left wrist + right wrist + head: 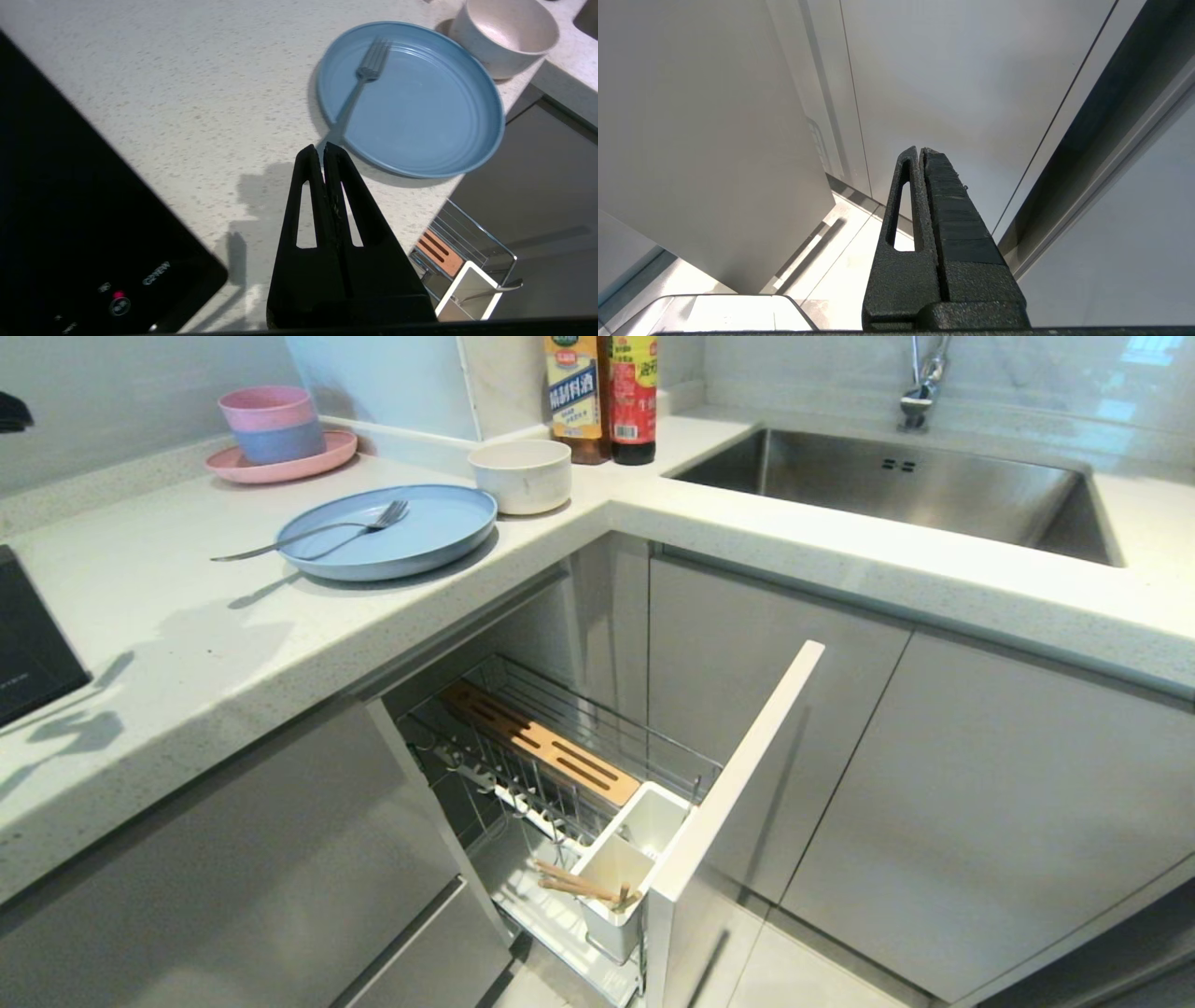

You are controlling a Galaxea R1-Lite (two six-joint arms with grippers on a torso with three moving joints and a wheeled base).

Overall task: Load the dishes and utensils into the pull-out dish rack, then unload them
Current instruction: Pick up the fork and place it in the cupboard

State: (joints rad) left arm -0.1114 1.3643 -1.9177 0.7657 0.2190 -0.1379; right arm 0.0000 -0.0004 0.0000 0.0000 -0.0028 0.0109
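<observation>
Left wrist view: the closed, empty left hand [323, 150] hovers above the counter [187, 107]; the slim silver-grey metal fork [359, 88] on the wide light-blue round plate [420, 116] lies at one o'clock.

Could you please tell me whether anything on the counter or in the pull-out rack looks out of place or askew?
Nothing is spilled or damaged. Two small oddities: the fork lies tines-on the blue plate with its handle overhanging the rim onto the counter, and the chopsticks lie slanted across a white cup in the rack rather than upright.
</observation>
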